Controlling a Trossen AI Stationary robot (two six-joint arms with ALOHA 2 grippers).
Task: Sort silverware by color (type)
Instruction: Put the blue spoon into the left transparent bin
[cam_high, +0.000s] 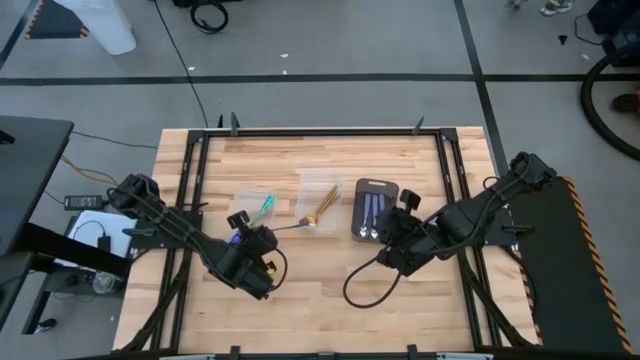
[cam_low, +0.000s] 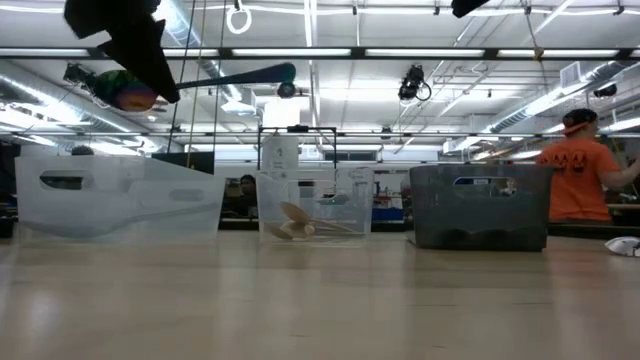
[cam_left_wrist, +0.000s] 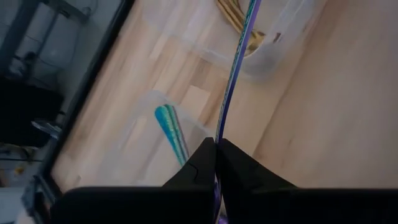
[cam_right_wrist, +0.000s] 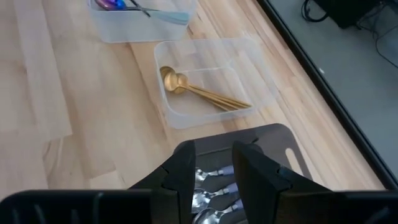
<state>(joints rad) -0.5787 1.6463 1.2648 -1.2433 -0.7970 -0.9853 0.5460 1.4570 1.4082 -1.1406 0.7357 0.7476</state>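
Grey floor (cam_high: 330, 50), ceiling strip lights (cam_low: 420, 52), possibly workbenches behind

You'll find no text, label, brand, number or sign that can be read in any view. The tubs, the tray and the spoons show none, and whatever stands in the room behind the table is too small to make out.

The spoon (cam_left_wrist: 235, 81) pinched by the left gripper (cam_left_wrist: 216, 163) is cut off by the wrist picture's edge, so its bowl is not seen there. The silver spoons (cam_right_wrist: 211, 198) are partly hidden behind the right gripper (cam_right_wrist: 211, 163). In the low view, the grey tray's (cam_low: 480, 205) contents cannot be made out.
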